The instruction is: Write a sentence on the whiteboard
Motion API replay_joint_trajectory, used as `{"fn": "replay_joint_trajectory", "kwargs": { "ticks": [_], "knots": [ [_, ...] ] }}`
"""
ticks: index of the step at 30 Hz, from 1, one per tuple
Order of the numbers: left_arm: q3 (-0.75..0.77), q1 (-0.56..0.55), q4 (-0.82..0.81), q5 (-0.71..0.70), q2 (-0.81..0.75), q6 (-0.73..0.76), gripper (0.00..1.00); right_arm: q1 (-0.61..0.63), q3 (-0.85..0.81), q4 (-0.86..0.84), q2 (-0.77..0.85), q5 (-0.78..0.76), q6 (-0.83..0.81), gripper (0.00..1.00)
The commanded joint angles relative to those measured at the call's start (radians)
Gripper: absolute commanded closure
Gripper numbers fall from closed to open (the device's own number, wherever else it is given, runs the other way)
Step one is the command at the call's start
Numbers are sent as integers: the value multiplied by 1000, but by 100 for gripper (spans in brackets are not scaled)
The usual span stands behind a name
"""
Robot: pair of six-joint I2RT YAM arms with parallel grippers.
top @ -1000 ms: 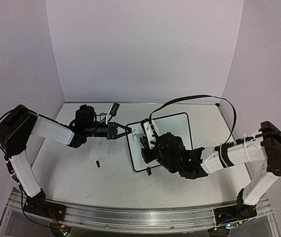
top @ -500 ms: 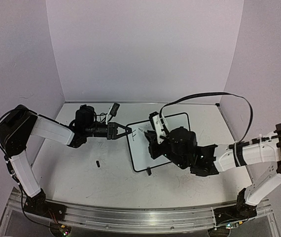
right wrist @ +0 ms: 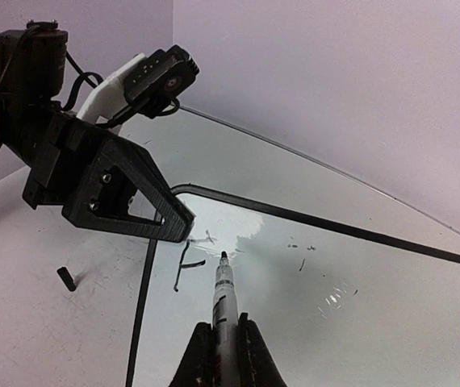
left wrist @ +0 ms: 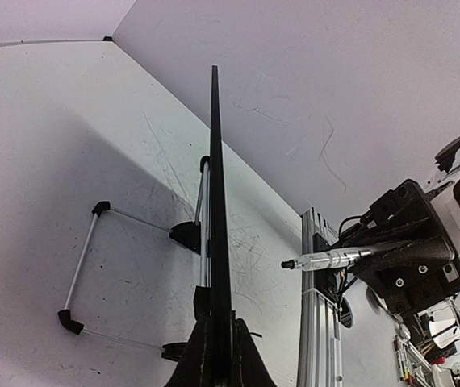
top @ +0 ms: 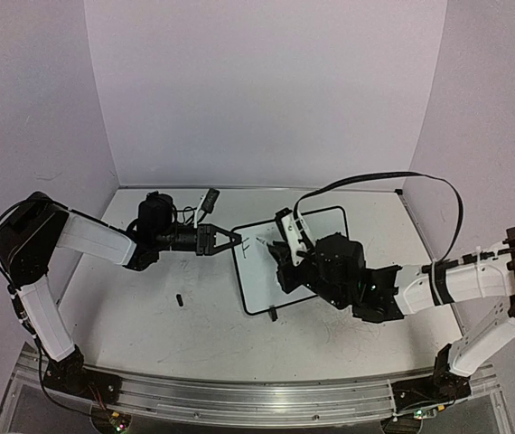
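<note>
Holds the whiteboard (top: 262,282) at mid-table by its left edge, left gripper (top: 231,238) clamped on the frame. Pinches a marker (right wrist: 223,300) tight in the right gripper (right wrist: 223,348), tip near the board face, just right of the first strokes of the sentence (right wrist: 186,263). Small black piece (top: 179,299) lying on the table (top: 149,325), well left of the board. Black cable (top: 375,178) arched above the right arm.
</note>
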State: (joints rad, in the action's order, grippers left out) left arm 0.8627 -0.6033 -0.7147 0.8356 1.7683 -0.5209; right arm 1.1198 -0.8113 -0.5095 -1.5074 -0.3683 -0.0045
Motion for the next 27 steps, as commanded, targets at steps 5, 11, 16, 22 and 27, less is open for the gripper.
{"fn": "replay_joint_trajectory", "kwargs": {
  "ticks": [5,11,16,22,27],
  "knots": [
    [23,-16,37,49,10,-27,100,1,-24,-19,-39,17,38,100],
    [22,-16,36,49,1,-28,100,1,-15,-27,-37,-36,62,100],
    [22,-18,37,49,-1,-28,100,0,-31,-28,-60,-19,50,100],
    [22,-20,37,49,-1,-28,100,1,-38,-40,-67,-34,43,100],
    [22,-24,37,49,3,-28,100,1,-41,-45,-73,-34,43,100]
  ]
}}
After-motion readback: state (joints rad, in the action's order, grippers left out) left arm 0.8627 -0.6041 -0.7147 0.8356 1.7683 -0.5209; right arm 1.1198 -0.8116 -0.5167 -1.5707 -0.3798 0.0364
